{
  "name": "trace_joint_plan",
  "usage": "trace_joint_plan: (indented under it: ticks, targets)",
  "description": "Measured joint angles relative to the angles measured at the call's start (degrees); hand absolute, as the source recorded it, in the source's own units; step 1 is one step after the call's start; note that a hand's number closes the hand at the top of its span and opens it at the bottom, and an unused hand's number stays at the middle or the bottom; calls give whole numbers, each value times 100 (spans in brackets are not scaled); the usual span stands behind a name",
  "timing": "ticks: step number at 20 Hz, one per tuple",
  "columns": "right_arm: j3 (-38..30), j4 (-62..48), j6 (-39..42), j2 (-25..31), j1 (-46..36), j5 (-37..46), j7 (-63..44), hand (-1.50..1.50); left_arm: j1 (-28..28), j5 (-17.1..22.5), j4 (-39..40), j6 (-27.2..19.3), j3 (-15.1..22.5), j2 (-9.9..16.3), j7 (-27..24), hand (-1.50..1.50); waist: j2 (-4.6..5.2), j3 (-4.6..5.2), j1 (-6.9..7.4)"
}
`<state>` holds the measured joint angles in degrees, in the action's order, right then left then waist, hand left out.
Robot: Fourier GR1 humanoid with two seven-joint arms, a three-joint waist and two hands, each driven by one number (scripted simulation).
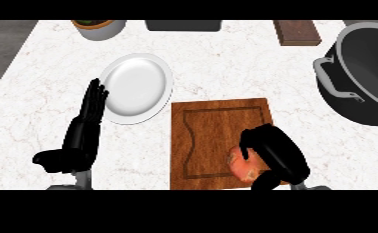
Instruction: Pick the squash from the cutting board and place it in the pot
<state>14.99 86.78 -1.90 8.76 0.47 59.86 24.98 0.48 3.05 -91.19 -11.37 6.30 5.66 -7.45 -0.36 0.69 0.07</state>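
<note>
right hand [273,154] curled over the squash [244,167] at the cutting board [214,127] near corner, left hand [85,127] flat and idle by the plate [136,88]; partial wrap means squash could roll free lifting toward the pot [354,77].

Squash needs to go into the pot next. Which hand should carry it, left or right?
Right. The right hand is already curled round the squash on the cutting board, and the pot sits on that side. The left hand rests open beside the plate.
</note>
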Motion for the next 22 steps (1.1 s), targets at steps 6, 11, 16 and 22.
trace_joint_plan:
  ticks: [6, 11, 16, 22]
  targets:
    - [-331, -584, 885, -422, -929, 742, -2102, 150, -134, -20, 98, 23, 25, -31, 19, 0, 30, -15, 82]
    - [-351, -767, 802, -724, -1723, 1038, -3239, 150, -162, 30, 316, 78, -97, -40, -148, 0, 39, -52, 52]
    - [-97, -15, 478, -830, -1864, 1187, -3878, 150, -181, 45, 341, 92, -157, -44, -123, 0, 24, -63, -1]
    - [-91, 1039, 587, -781, -1962, 1681, -4566, 150, -17, -20, -12, 57, -108, -15, 106, 0, 13, -66, -17]
